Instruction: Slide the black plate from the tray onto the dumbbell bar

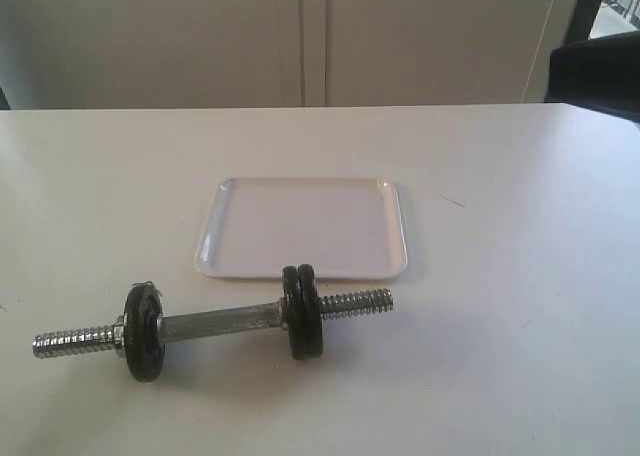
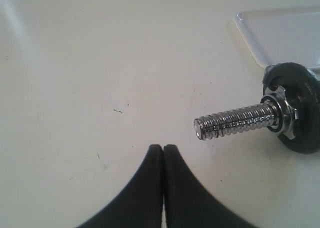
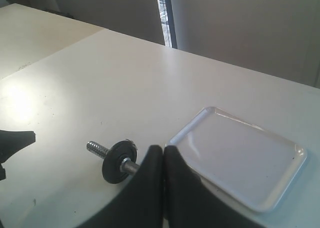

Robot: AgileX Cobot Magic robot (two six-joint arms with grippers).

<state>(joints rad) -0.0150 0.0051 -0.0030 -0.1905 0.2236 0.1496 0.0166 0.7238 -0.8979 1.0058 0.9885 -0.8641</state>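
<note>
My left gripper [image 2: 163,152] and right gripper [image 3: 163,154] pinched shut, empty; plate [image 1: 302,311] on bar [image 1: 220,323] (tray [image 1: 300,226] bare), bar runs left-right, left gripper nearer.

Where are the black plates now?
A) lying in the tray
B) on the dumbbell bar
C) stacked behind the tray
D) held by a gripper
B: the black plates sit around the dumbbell bar, which lies in front of the tray.

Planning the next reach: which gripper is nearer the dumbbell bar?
Left. The left gripper is low, just short of the threaded end of the bar; the right gripper is higher and farther off.
</note>
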